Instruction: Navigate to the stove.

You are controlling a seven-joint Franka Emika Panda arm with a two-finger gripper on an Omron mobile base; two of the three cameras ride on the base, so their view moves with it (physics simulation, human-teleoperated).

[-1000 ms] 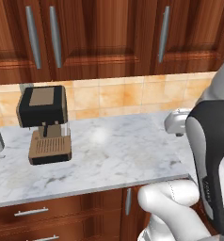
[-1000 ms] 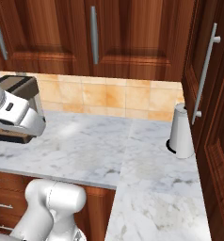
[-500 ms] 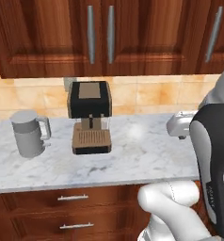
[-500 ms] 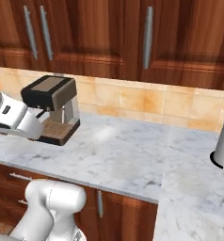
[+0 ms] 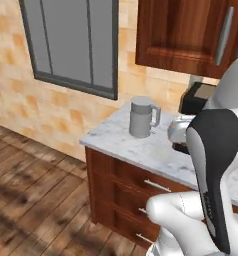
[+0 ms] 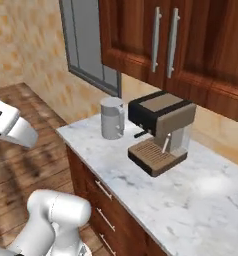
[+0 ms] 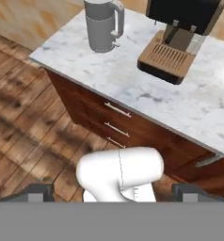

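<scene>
While the base faces the end of a marble counter (image 6: 141,185), no stove appears along it, so its place cannot be told from here. Largest to smallest: wood floor (image 5: 36,200), window (image 5: 73,45), upper cabinets (image 6: 191,45), drawer bank (image 5: 126,195), coffee machine (image 6: 161,132), grey jug (image 6: 112,117) just beside it. Gripper (image 7: 114,194): dark tips wide apart, holding nothing. Risks: mistaking the coffee machine for the goal; the raised arm clipping the counter corner if the base swings close
</scene>
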